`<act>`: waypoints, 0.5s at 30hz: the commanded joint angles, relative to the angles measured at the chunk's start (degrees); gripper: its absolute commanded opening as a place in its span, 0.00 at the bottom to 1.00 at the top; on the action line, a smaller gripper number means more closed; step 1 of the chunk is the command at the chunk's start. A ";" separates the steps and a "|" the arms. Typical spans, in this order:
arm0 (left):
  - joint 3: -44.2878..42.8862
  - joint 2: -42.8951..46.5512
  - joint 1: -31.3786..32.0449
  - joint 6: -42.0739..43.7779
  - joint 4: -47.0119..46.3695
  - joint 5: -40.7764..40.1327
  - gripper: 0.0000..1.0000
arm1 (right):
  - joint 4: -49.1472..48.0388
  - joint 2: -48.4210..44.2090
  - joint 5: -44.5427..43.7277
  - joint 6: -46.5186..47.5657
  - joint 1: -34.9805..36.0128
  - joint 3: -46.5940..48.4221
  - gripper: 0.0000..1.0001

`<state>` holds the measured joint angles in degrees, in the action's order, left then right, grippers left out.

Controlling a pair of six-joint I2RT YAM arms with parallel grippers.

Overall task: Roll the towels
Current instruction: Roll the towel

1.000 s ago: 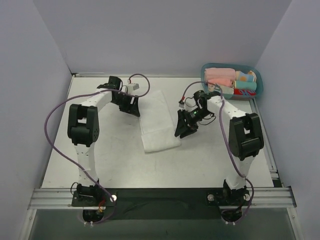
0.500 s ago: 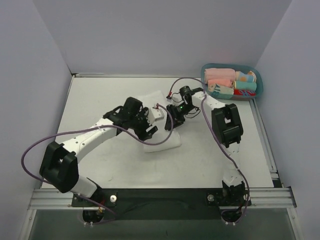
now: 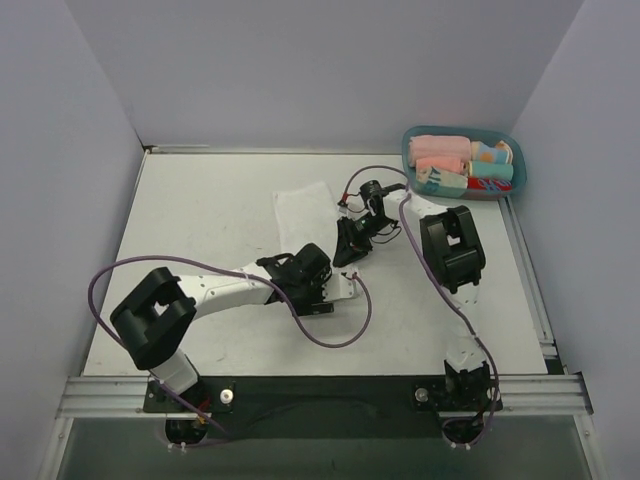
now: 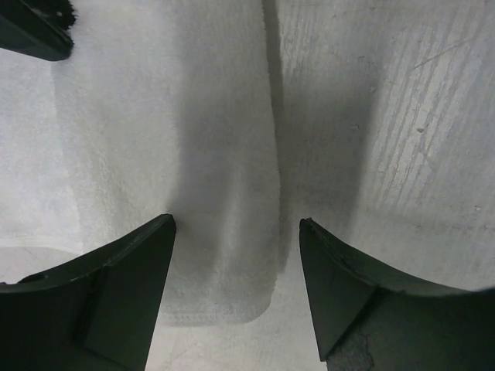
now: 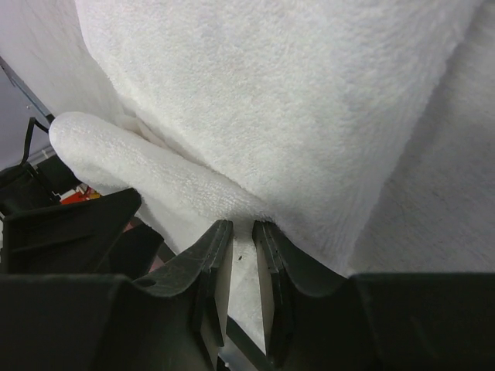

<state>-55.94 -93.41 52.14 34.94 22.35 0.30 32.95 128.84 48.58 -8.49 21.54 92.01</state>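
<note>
**Plain white rectangular cloth towel** (image 3: 303,212): lies flat and lengthwise on the pale grey counter (image 3: 200,220), its near end under the two arms.

**Left claw** (image 4: 236,263): released, its jaws wide and hanging low over the towel's near corner. The side hem runs between the fingers. It seems placed to catch the end from which a roll would start.

**Right claw** (image 5: 240,232): at the towel's right edge, where a curl of cloth rises. The jaws are drawn to a narrow slit, and whether cloth is pinched between them cannot be told.

**Teal oval plastic basket** (image 3: 517,160): stands at the counter's far right corner, well apart from the towel. It holds rolled towels (image 3: 440,152), pink and patterned, packed side by side, probably finished rolls.
</note>
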 commanded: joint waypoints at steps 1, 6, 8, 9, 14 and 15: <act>1.27 -1.33 0.59 2.24 -4.68 -3.10 0.75 | -0.43 -0.95 -9.03 -0.12 0.52 -2.97 0.22; 1.54 -3.54 -0.02 2.41 -1.02 0.47 0.46 | -0.43 -3.32 -9.38 0.14 0.17 -4.38 0.27; 0.23 -3.80 -1.86 2.41 1.80 5.39 0.37 | -0.43 -7.18 -9.20 1.28 -0.79 -5.60 0.32; -0.30 -4.06 -2.48 2.59 5.13 9.59 0.29 | -0.43 -8.76 -8.94 2.07 -2.28 -6.13 0.38; -6.00 -5.64 -8.96 7.77 17.01 21.66 0.19 | -0.78 -22.12 -8.41 12.23 -7.30 -10.52 0.57; -7.24 -6.95 -9.86 8.82 21.20 24.72 0.18 | -0.78 -25.53 -8.41 13.75 -7.91 -11.23 0.62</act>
<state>-59.92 -97.69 45.30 40.07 29.26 12.88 30.70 114.02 43.03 -3.14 17.08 81.97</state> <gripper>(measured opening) 0.264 0.579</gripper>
